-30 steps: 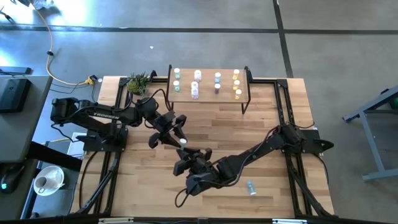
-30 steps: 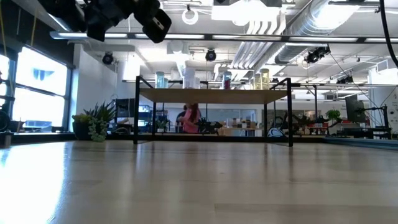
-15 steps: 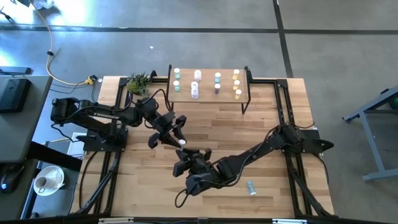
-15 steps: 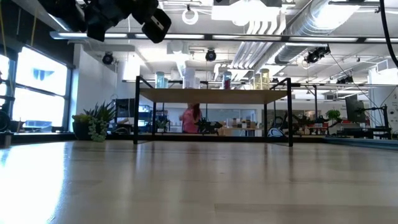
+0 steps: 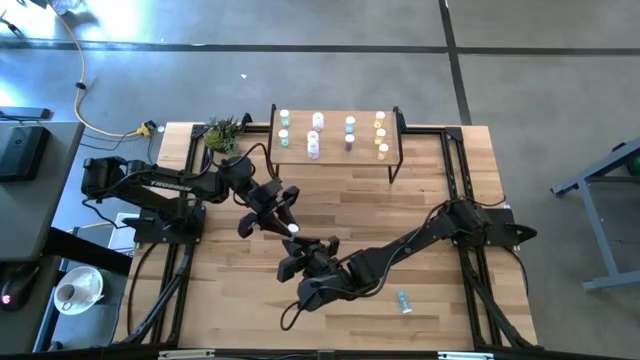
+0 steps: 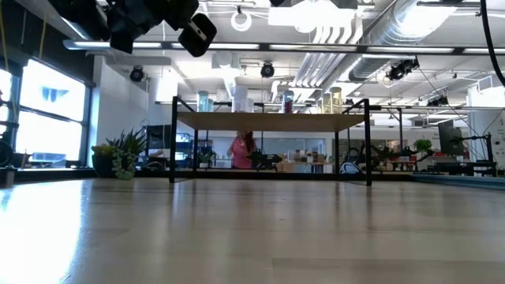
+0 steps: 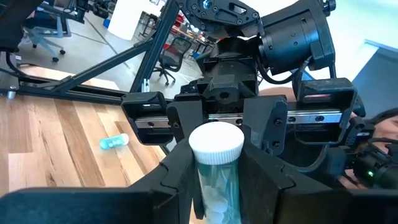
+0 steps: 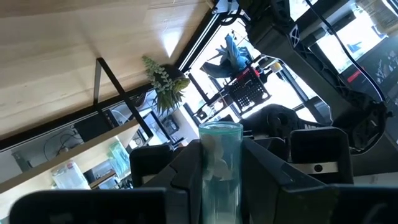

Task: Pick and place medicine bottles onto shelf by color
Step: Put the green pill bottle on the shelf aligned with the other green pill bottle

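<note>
High view: left gripper (image 5: 280, 222) and right gripper (image 5: 312, 253) meet mid-table, bottle (image 5: 294, 229) bridging them; shelf (image 5: 335, 150) beyond, nearer left arm.
Left wrist view: fingers closed on bottle, cap at near end.
Right wrist view: fingers clamp bottle's base end.

Medicine bottles and the shelf

One teal-green bottle (image 7: 214, 171) with a white cap is in the air over the middle of the bench, between both tools. A second bottle (image 5: 403, 301), light blue, lies on its side on the bench near the front right. The shelf (image 5: 334, 153), a light wood board on thin black legs, stands at the back edge and carries the other bottles (image 5: 349, 124) upright in rows.
</note>
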Motion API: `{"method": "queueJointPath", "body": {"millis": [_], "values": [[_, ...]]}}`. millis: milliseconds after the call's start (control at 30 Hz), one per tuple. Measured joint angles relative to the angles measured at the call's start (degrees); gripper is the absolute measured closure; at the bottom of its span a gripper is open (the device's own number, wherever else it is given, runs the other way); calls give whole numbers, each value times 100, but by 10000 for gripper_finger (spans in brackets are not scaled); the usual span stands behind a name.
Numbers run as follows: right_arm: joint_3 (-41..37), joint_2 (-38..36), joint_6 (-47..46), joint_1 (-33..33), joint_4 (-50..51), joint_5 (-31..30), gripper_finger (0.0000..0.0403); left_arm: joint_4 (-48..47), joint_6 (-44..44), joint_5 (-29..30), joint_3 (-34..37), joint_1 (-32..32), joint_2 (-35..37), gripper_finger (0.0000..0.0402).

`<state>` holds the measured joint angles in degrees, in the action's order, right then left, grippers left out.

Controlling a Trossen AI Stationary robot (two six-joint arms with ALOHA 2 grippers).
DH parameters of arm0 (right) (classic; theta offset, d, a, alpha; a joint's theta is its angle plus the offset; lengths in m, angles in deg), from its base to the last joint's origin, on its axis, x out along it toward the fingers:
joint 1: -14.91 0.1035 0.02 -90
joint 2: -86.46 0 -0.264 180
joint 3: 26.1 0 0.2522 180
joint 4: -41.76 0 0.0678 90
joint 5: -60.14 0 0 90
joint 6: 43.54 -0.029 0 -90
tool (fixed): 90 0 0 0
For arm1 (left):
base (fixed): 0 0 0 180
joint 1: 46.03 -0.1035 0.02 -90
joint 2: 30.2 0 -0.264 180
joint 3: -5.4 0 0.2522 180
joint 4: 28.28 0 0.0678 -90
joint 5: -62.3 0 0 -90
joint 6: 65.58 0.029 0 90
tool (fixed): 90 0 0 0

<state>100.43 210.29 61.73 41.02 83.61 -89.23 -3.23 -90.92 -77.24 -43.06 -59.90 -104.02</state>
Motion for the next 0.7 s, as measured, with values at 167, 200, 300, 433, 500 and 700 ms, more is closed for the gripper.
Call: {"method": "queueJointPath", "body": {"millis": [167, 200, 300, 433, 500, 700], "values": [[0, 0, 25, -9, -8, 33, 324, 0, -37, -133, -2, -38, 0, 307], [0, 0, 23, -13, -12, 48, 324, 0, -86, -173, -2, -62, 0, 307], [0, 0, -119, -22, -14, 143, 324, -12, -165, -227, -2, -104, 0, 307], [0, 0, -264, -20, -16, 203, 318, -24, -272, -247, -2, -111, 0, 307], [0, 0, -395, -26, -20, 169, 306, -17, -299, -238, -2, -107, 0, 307], [0, -2, -821, -46, -34, 151, 260, 21, -212, -236, -2, -96, 0, 308]]}}
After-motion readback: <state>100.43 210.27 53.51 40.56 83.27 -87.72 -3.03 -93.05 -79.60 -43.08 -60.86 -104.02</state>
